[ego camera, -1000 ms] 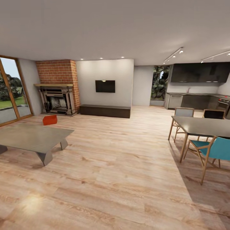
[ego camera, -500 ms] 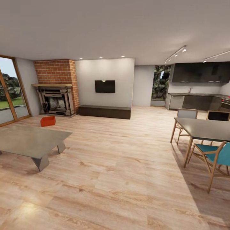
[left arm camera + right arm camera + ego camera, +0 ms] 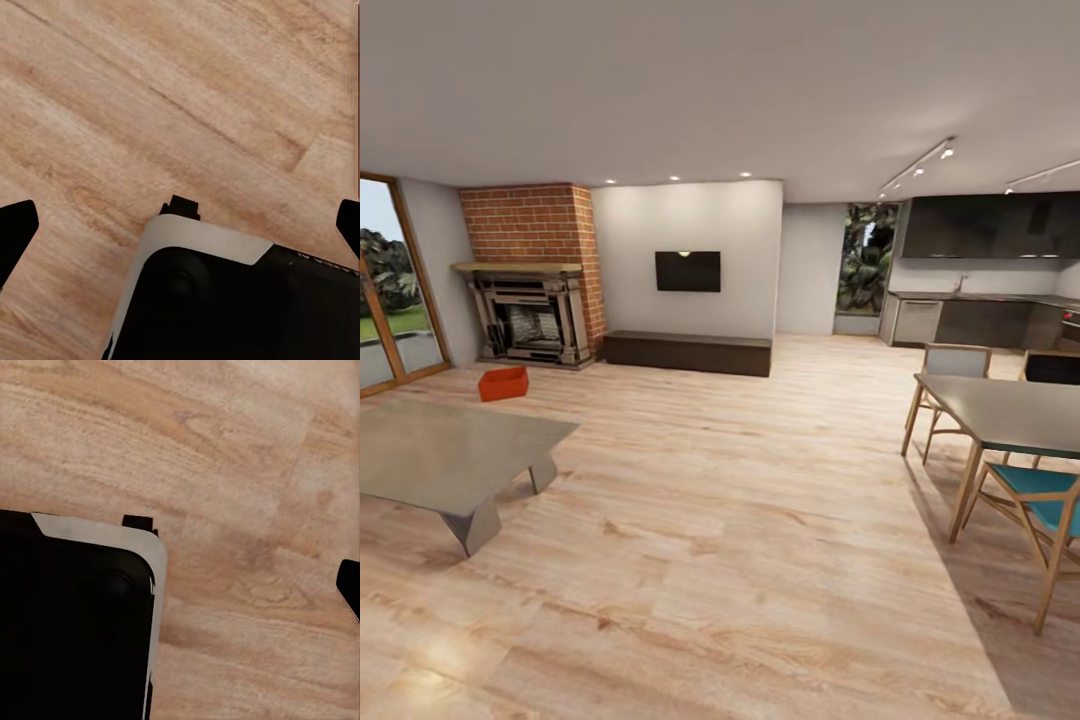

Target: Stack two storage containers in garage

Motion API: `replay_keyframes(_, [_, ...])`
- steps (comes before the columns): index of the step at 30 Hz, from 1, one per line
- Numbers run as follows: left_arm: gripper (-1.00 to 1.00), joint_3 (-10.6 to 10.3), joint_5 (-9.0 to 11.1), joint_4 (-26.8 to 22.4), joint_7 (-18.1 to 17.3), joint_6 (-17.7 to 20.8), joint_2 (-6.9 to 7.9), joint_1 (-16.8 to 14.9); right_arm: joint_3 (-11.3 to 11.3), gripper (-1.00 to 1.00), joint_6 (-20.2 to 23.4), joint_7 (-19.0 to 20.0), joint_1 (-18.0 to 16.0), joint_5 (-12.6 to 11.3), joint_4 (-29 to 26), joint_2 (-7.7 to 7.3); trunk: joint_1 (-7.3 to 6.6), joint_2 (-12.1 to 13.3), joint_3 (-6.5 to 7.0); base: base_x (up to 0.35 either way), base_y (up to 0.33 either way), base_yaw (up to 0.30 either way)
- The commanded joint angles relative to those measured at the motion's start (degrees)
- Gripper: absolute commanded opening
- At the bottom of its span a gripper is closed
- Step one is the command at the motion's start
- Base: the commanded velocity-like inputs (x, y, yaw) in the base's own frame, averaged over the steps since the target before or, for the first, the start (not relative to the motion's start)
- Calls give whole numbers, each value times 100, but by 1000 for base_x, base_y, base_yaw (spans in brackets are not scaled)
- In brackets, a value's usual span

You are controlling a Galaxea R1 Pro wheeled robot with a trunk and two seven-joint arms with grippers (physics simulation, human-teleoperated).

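Clearly, an orange-red rectangular storage container (image 3: 503, 383) is seen on the light wood plank floor (image 3: 740, 520) near the red brick fireplace (image 3: 532, 270), beyond the low grey coffee table (image 3: 440, 455). It is best approached by steering around that table. Left gripper (image 3: 180, 225) fingers are spread apart with nothing between; the right gripper's cannot be told.

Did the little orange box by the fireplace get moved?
No. The orange box sits on the wood floor in the same spot in front of the fireplace; the whole picture shifted together, so the camera moved.

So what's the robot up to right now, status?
Left gripper open, empty. One storage container on floor by fireplace. Coffee table near route.
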Motion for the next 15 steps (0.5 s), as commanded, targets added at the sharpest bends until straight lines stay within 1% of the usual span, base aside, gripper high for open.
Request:
replay_keyframes(1, [100,28,5,4,5,-17,-1,-4,46,100,-23,-5,-6,-30,13,3,4,-6,-8,323,0,0])
replay_keyframes(15, [100,28,2,4,5,-15,-1,-4,46,100,-23,-5,-6,-29,13,3,4,-6,-8,323,0,0])
